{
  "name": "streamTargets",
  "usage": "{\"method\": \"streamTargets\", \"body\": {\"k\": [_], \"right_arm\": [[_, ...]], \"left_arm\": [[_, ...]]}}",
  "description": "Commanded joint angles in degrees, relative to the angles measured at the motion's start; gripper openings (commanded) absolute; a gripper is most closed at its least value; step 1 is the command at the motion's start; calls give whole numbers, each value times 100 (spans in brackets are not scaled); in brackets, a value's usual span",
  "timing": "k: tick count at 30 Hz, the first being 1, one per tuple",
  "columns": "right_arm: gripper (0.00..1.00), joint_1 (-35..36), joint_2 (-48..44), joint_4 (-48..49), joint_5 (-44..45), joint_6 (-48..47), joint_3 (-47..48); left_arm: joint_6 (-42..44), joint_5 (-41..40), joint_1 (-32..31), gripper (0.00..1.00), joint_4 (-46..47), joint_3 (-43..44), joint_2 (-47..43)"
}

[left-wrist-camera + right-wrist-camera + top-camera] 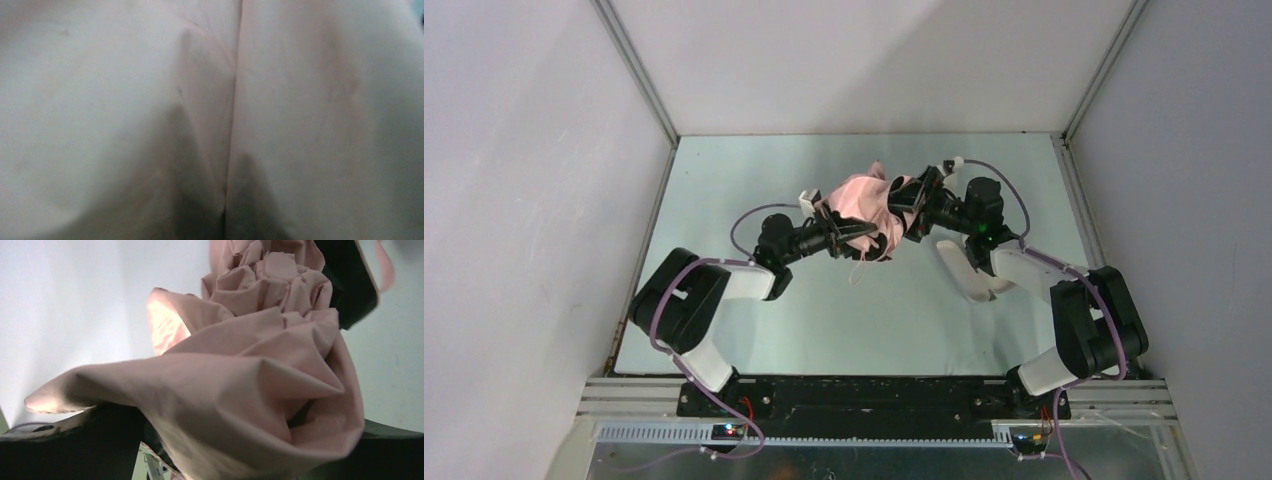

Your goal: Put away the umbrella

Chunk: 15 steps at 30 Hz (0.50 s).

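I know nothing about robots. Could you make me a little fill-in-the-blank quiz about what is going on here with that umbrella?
1. The bunched umbrella has fabric that is pale ____ on the outside.
2. The right gripper has its jaws standing wide ____, with folds of fabric lying between them.
3. The oblong case lies on the table on the ____ arm's side.

Missing words: pink; open; right.
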Motion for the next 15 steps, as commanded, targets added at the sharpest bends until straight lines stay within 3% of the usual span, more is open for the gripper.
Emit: {"method": "streamTargets", "body": {"k": [1, 15], "right_arm": [[99, -49, -97, 1613, -238, 830, 45], [99, -952, -516, 496, -788, 317, 45]], "left_arm": [[-1333, -377, 52, 0, 1999, -1, 75], [-1572, -539, 286, 0, 2125, 25, -171]]}}
